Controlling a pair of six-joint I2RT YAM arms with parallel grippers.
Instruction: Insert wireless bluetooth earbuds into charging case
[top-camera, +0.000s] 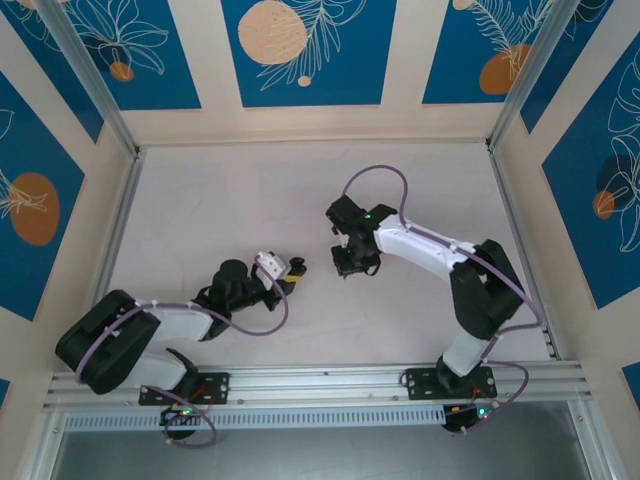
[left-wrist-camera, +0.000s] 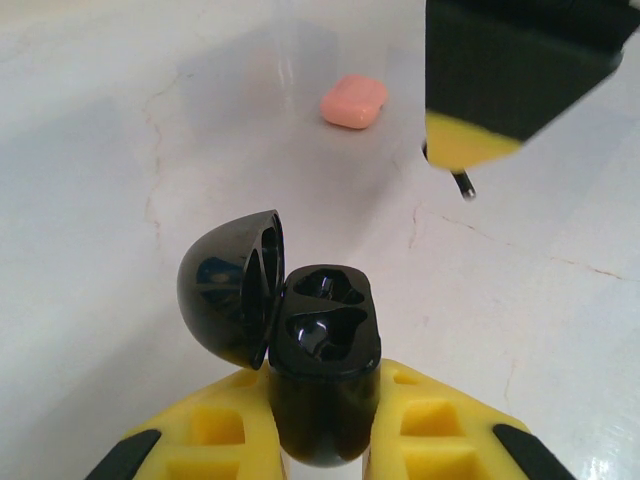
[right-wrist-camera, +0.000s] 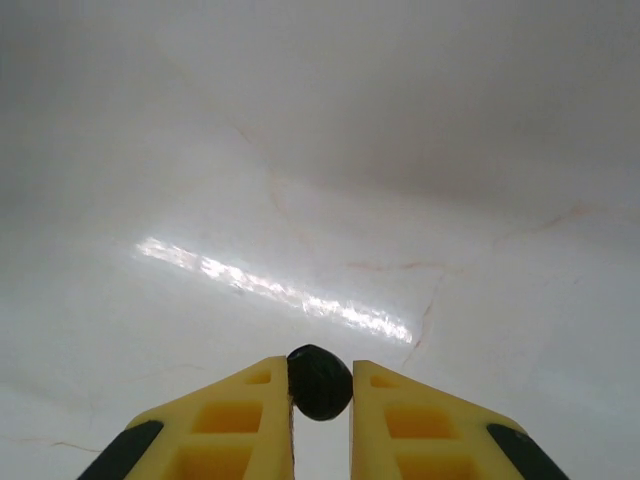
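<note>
**EARBUD HANDLING: GRIP POINT AND CARE**

The right gripper (right-wrist-camera: 320, 367) had its fingers set narrow, pinching one earbud (right-wrist-camera: 320, 385) across its rounded bud, above and beyond the charging case (left-wrist-camera: 325, 330). The left gripper (left-wrist-camera: 325, 390) clamped the case body upright. The lid (left-wrist-camera: 228, 290) hung open beside the wells, which both looked empty. The earbud appeared light, rigid and glossy, so likely slippery. Gripping across the bud with the stem left free probably suited seating. A pink piece (left-wrist-camera: 354, 101) lay farther beyond the case.
</note>
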